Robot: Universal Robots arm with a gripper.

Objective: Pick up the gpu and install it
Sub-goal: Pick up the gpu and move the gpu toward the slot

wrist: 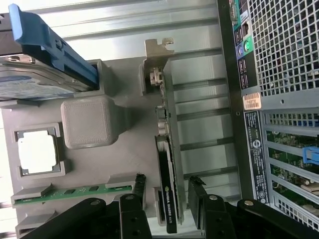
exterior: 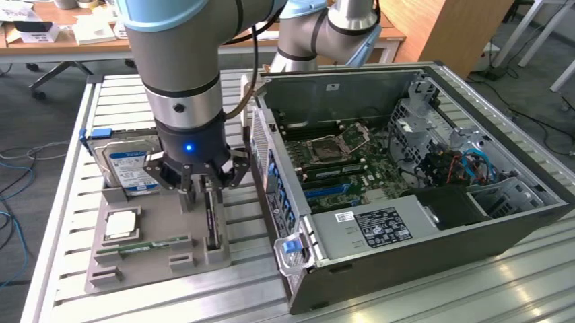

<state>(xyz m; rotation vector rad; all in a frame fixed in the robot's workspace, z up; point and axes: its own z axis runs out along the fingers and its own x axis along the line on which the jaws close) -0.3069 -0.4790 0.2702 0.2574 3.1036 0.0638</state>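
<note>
The gpu is a thin dark card with a silver bracket at one end. It stands on edge in a slot of the grey holder tray. In the exterior view the gpu sits at the tray's side nearest the computer case. My gripper hangs directly over it, open. In the wrist view my gripper has one black fingertip on each side of the card's labelled end, with gaps between pads and card. Nothing is held.
The grey tray also carries a silver blue-labelled hard drive, a square processor chip and a green memory stick. The open computer case with its motherboard lies close on the exterior view's right.
</note>
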